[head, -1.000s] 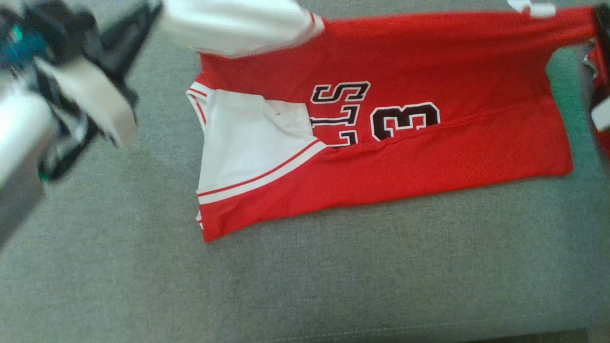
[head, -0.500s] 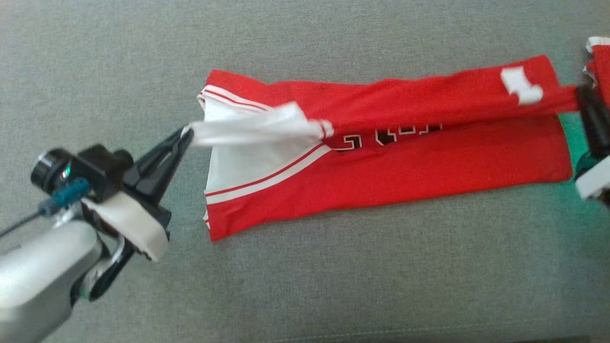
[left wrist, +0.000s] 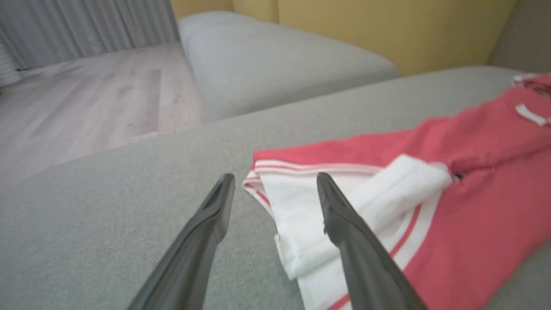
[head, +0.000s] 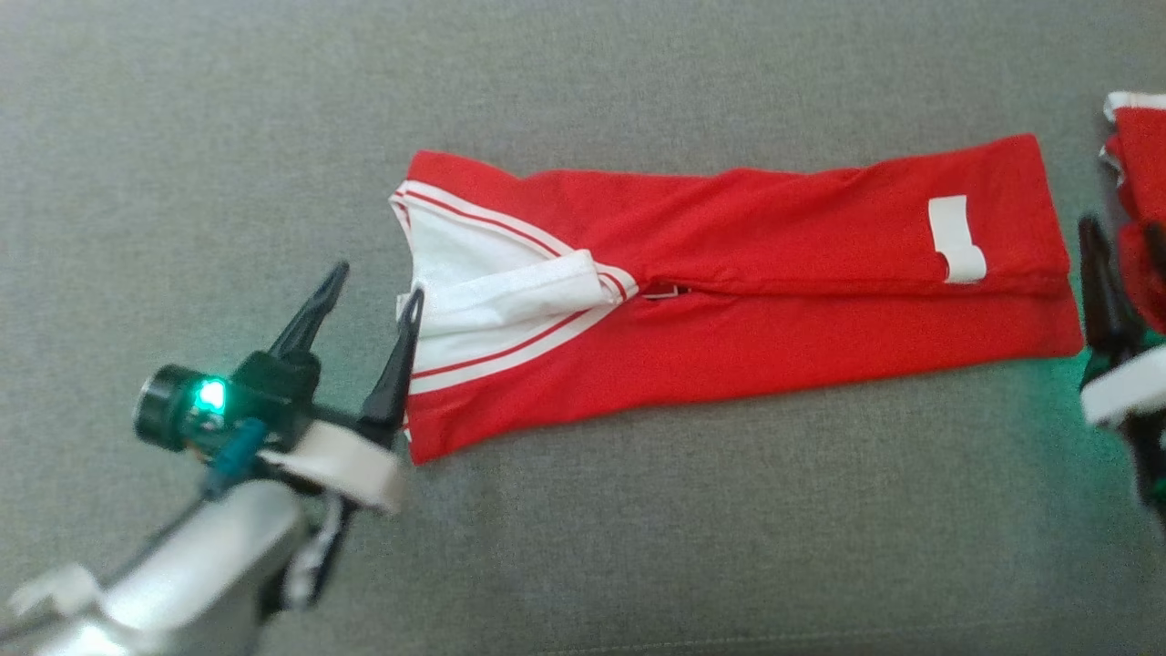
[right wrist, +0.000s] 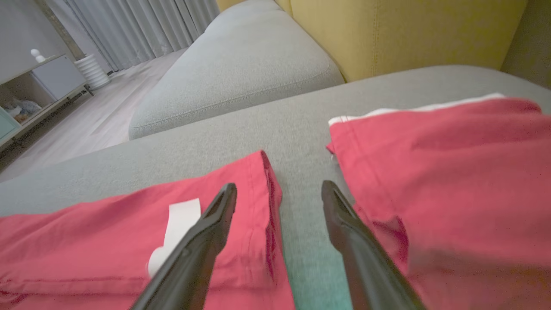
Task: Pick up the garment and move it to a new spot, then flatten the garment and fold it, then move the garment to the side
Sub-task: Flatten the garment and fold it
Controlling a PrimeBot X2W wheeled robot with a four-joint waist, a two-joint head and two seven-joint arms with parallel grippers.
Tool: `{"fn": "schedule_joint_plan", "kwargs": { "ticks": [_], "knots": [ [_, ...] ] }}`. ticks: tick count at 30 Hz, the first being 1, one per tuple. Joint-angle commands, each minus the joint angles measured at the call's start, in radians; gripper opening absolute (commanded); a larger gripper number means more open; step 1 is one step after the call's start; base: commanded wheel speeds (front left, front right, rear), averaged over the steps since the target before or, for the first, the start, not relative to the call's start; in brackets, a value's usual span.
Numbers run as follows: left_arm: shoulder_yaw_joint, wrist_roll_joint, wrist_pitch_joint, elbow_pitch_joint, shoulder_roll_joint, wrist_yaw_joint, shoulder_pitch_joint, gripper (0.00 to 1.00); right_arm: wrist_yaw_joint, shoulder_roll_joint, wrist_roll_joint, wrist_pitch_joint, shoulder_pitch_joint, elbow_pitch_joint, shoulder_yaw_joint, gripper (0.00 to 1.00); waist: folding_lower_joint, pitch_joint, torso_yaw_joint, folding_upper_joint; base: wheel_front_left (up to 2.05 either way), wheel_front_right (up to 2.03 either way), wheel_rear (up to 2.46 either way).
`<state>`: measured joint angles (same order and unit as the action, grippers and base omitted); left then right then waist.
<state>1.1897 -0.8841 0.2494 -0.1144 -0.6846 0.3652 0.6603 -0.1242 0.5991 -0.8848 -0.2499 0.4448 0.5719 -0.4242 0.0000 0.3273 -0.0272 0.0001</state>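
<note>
The garment [head: 747,301] is a red jersey with a white, red-striped neck end, lying folded into a long strip across the grey sofa seat [head: 638,547]. A white label [head: 955,237] faces up near its right end. My left gripper [head: 378,282] stands open at the strip's left end, its right finger over the white edge [left wrist: 301,215] and nothing between the fingers. My right gripper [head: 1122,232] is open just past the right end, straddling bare cushion beside the garment's hem [right wrist: 258,206]. In the wrist views the left gripper [left wrist: 274,176] and right gripper [right wrist: 279,185] hold nothing.
A second red garment [head: 1134,164] lies at the right edge, close to my right gripper's right finger [right wrist: 366,249]. A yellow backrest [right wrist: 409,30] rises behind the seat. Another grey cushion [left wrist: 275,56] and wooden floor [left wrist: 86,107] lie beyond.
Both grippers let go and opened. The lifted upper half now lies folded down over the lower half, hiding the number. The head camera also shifted.
</note>
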Motion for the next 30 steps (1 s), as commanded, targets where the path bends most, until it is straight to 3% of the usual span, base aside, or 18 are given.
{"fn": "schedule_joint_plan", "kwargs": {
  "ticks": [1, 5, 6, 12, 20, 21, 23, 30],
  "knots": [
    [-0.133, 0.048, 0.011, 0.030, 0.038, 0.070, -0.033, 1.00, -0.007, -0.017, 0.026, -0.012, -0.075, -0.029, 0.055, 1.00, 0.0000, -0.025, 0.013, -0.0001, 0.00, 0.00, 0.00],
    [-0.309, 0.186, 0.012, 0.073, 0.175, 0.147, -0.189, 1.00, -0.007, -0.088, 0.061, -0.012, -0.141, -0.015, 0.162, 1.00, 0.0000, -0.057, 0.041, -0.0001, 0.00, 0.00, 0.00],
    [-0.369, 0.254, 0.012, 0.089, 0.238, 0.154, -0.264, 1.00, -0.007, -0.119, 0.059, -0.012, -0.153, 0.013, 0.202, 1.00, 0.0000, -0.070, 0.060, -0.0001, 0.00, 0.00, 0.00],
    [-0.473, 0.427, 0.012, 0.119, 0.378, 0.108, -0.408, 1.00, -0.007, -0.142, 0.072, -0.005, -0.117, 0.134, 0.259, 1.00, 0.0000, -0.091, 0.122, -0.0001, 0.00, 0.00, 0.00],
    [-0.560, 0.545, 0.012, 0.125, 0.457, 0.031, -0.478, 1.00, -0.007, -0.169, 0.093, 0.078, -0.064, 0.294, 0.282, 1.00, 0.0000, -0.101, 0.174, -0.0001, 0.00, 0.00, 0.00],
    [-0.572, 0.555, 0.012, 0.123, 0.463, 0.022, -0.485, 1.00, -0.007, -0.173, 0.094, 0.092, -0.062, 0.303, 0.277, 0.89, 0.0000, -0.103, 0.178, -0.0001, 0.00, 0.00, 0.00],
    [-0.598, 0.573, 0.012, 0.122, 0.476, 0.005, -0.498, 1.00, -0.007, -0.177, 0.093, 0.103, -0.062, 0.311, 0.269, 0.00, 0.0000, -0.109, 0.182, -0.0001, 0.00, 0.00, 0.00],
    [-0.680, 0.612, 0.012, 0.114, 0.513, -0.051, -0.559, 1.00, -0.007, -0.143, 0.083, 0.054, -0.066, 0.282, 0.269, 0.00, 0.0000, -0.149, 0.170, -0.0001, 0.00, 0.00, 0.00]
  ]
}}
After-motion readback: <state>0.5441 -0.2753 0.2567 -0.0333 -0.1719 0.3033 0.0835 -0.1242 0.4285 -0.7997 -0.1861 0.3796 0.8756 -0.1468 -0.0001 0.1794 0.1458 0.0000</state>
